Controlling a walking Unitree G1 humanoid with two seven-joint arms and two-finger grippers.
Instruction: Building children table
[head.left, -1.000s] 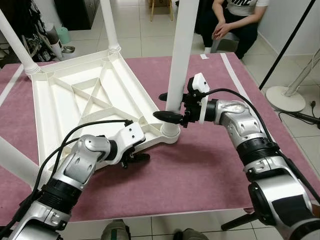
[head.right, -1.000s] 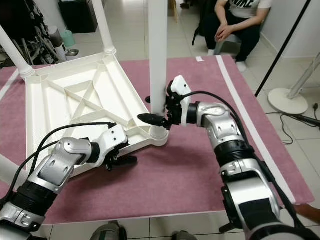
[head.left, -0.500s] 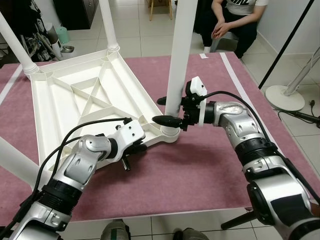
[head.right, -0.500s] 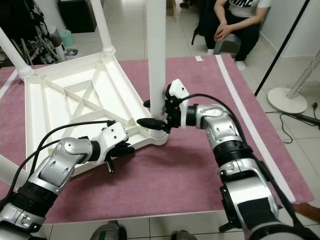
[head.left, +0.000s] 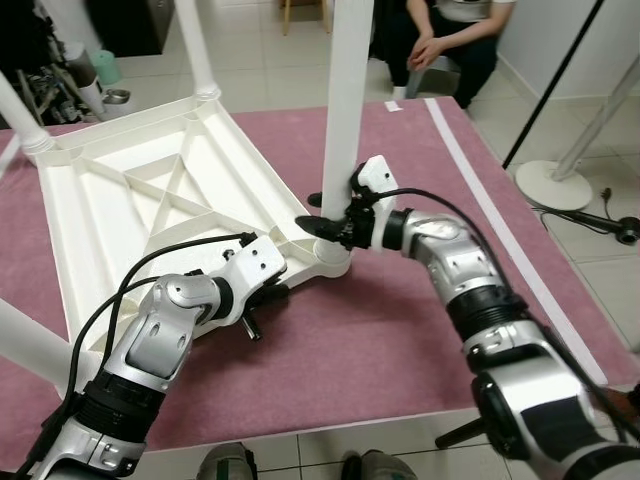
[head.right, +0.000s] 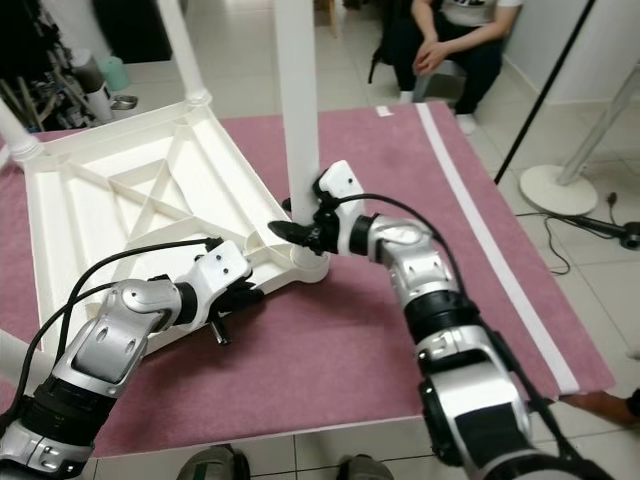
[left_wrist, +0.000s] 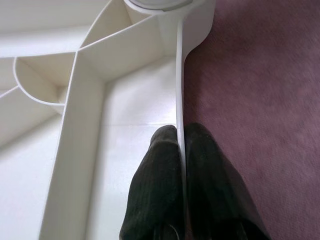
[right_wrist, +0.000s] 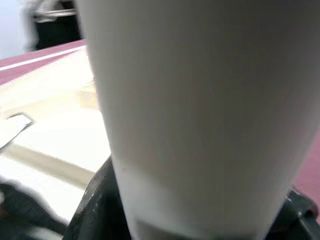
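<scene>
A white plastic children's table top (head.left: 150, 200) lies upside down on a dull pink, felt-like mat (head.left: 400, 330), its ribbed underside facing up; smooth round legs rise from its corners.

On the left, the left gripper (head.left: 262, 297) reaches in low along the mat to the table top's near edge. In the left wrist view its two matte black fingers (left_wrist: 155, 195) are pressed together on the thin, upright rim wall, one finger inside the tray-like underside and one outside. Judging from this grip, it is steadying the top so it cannot slide or turn.

Further right, at the near right corner, a thick white leg (head.left: 345, 120) stands upright in its round socket (head.left: 330, 258). The right gripper (head.left: 322, 214) comes in sideways and holds the leg just above the socket, one black finger on each side. The grip suggests it is seating or twisting the leg home.

Behind the mat, a person (head.left: 440, 40) sits watching.
</scene>
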